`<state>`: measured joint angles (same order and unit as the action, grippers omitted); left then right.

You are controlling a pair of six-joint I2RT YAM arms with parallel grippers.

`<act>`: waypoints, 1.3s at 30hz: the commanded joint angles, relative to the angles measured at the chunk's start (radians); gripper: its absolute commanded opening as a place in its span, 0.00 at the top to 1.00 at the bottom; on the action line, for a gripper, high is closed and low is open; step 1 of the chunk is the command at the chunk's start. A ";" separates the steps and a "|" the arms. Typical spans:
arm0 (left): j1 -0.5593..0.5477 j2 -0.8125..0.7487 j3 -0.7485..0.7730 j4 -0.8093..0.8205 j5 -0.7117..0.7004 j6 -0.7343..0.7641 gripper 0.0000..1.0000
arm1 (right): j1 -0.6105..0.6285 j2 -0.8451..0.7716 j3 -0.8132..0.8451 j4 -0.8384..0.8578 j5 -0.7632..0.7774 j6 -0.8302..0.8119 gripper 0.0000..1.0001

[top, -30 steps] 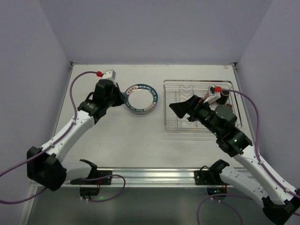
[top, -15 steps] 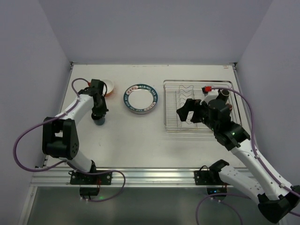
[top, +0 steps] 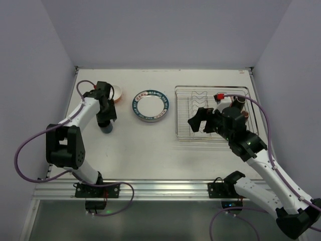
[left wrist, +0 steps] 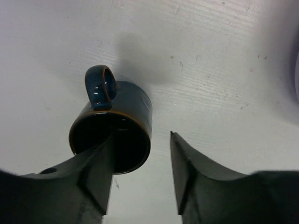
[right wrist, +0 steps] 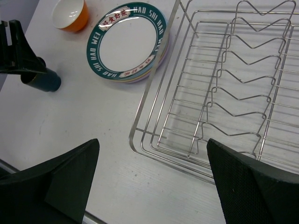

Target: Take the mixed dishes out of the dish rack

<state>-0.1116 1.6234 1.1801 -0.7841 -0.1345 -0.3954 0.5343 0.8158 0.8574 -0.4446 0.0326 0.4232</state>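
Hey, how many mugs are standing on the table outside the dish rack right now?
1: a dark blue mug stands upright at the table's left side, under the left tool, near the orange bowl. Others may be hidden behind the right arm.

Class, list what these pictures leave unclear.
Top view: the right arm covers much of the dish rack; its contents unclear.
Right wrist view: the frame edge cuts off part of the rack.
Top view: the top plate hides how many lie beneath.
Left wrist view: the left pincer's finger overlaps the mug's rim; contact unclear.
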 commanded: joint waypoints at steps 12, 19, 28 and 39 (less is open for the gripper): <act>-0.258 -0.667 -0.054 0.138 -0.065 -0.029 0.00 | -0.195 0.080 -0.040 0.017 0.090 0.022 0.01; -0.378 -0.868 -0.316 0.173 -0.223 -0.049 0.00 | -0.372 0.203 -0.046 0.009 0.251 0.083 0.01; -0.388 -0.912 -0.353 0.194 -0.155 -0.034 0.00 | -0.529 0.190 -0.049 -0.063 0.377 0.118 0.01; -0.414 -0.869 -0.358 0.194 -0.136 -0.026 0.00 | -0.629 0.348 -0.031 -0.031 0.276 0.178 0.02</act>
<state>-0.5091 0.7547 0.8223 -0.6373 -0.2749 -0.4274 -0.0792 1.1461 0.8040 -0.5083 0.3180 0.5503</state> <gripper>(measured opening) 0.996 0.988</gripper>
